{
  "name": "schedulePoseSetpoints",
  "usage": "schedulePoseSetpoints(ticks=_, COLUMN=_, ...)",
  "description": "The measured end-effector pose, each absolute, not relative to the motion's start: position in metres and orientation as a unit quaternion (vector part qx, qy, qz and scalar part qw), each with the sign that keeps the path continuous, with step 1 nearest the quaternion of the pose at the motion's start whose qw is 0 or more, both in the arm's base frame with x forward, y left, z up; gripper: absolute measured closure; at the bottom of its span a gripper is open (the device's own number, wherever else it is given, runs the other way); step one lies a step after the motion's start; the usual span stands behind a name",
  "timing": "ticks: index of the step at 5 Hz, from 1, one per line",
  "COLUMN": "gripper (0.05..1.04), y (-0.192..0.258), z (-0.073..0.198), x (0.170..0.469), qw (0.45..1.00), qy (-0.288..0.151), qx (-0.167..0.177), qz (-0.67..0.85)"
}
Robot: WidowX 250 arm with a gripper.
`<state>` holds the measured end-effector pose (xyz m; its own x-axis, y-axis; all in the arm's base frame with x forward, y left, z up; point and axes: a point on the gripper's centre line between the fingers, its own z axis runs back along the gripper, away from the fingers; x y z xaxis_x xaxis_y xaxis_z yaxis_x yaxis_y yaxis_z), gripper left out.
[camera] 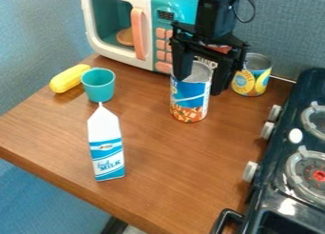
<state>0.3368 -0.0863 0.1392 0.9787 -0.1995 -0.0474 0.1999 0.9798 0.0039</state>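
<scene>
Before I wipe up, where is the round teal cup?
The cup is at the camera view's upper left, beside the oblong yellow toy, behind the white milk carton.

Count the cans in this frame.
2 clearly visible: one blue-labelled can at the gripper, and a yellow-labelled can behind it, to the right. Another may be partly hidden behind the gripper.

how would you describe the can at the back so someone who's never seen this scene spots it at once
Find the black stove at the right, then look just left of its far end, by the wall. The yellow-labelled can stands there. Its mostly yellow label separates it from the blue, white and orange can at the gripper.
</scene>
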Motion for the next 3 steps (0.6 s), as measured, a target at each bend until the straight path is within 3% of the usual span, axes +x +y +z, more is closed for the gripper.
schedulePoseSetpoints(ticks=1, gripper=0.082, y=-0.086, z=0.125, x=0.336, qw=0.994, qy=0.045, qx=0.007, qz=-0.099)
schedulePoseSetpoints(ticks=3, gripper=0.082, y=-0.092, z=0.125, x=0.370, qw=0.994, qy=0.043, qx=0.017, qz=-0.102)
